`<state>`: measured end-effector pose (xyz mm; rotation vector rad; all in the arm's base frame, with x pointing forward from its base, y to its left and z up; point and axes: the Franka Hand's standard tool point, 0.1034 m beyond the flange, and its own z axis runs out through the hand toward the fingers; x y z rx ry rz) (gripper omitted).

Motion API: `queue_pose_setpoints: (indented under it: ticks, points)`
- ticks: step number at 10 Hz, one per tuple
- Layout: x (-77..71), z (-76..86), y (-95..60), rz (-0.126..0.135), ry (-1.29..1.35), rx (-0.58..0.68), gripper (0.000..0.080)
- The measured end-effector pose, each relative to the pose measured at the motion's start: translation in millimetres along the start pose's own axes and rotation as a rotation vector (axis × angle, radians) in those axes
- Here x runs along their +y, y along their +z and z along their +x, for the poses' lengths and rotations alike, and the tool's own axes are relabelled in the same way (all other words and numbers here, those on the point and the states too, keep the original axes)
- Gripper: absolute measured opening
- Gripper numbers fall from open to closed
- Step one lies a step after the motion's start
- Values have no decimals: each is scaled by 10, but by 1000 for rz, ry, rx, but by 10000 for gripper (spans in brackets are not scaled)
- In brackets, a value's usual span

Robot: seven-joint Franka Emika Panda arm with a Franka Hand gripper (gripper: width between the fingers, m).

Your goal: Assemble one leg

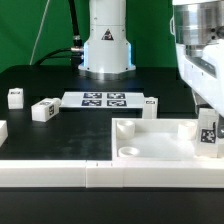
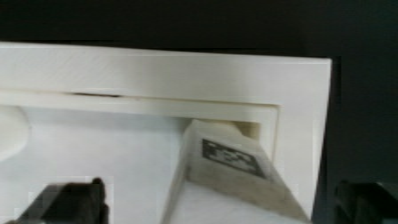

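My gripper (image 1: 206,108) hangs over the right near corner of the large white tray-like panel (image 1: 150,145). One leg (image 1: 208,131), a white stubby post with a black-and-white tag, stands at that corner right below the gripper. In the wrist view the leg (image 2: 233,160) leans between my two dark fingertips (image 2: 71,203), with a gap on each side. The gripper (image 2: 217,206) is open and touches nothing that I can see. The leg's lower end is hidden, so I cannot tell how it sits in the panel.
More legs lie on the black table: one (image 1: 15,97) at the exterior view's far left, one (image 1: 44,110) beside it, one (image 1: 148,103) by the marker board (image 1: 105,98). The robot base (image 1: 106,45) stands behind. A round socket (image 1: 129,152) shows in the panel.
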<state>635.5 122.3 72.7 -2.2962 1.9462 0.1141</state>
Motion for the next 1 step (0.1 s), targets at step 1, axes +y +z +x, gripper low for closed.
queue_pose_setpoints:
  ticks: [1]
  points:
    - [1,-1,3,0,-21,-1,648]
